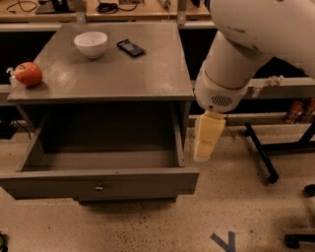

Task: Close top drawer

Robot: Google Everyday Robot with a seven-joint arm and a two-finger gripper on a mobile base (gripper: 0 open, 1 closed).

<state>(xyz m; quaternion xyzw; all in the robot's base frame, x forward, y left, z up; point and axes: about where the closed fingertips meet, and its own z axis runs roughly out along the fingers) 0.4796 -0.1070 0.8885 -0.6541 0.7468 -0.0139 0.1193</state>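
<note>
the robot's cream-coloured two-finger gripper [203, 151] is hung pointing down from the thick white arm [236, 64], just beside the right front corner of the grey cabinet [118, 78] and above the floor. whether it is open or closed cannot be told; nothing is seen to be held by it, and the cabinet is not touched.

to its left, the wide grey top drawer [98, 182] is found pulled well out of the cabinet. its flat front panel is set towards the camera, and a small silvery knob [99, 187] is fixed at the panel's centre. inside the deep box, only the bare grey bottom and side walls are seen.

on the cabinet top, a white round bowl [91, 43] is placed near the back, with only its white inside shown. a black flat snack bar is laid just to the bowl's right, and a red apple [28, 74] is set at the left edge.

the cabinet is stood on a pale speckled floor [256, 211], where a blue tape mark [224, 240] is stuck near the lower edge. a black stand leg [260, 152] is seen at the right, and a wooden bench [133, 10] is run along the back.
</note>
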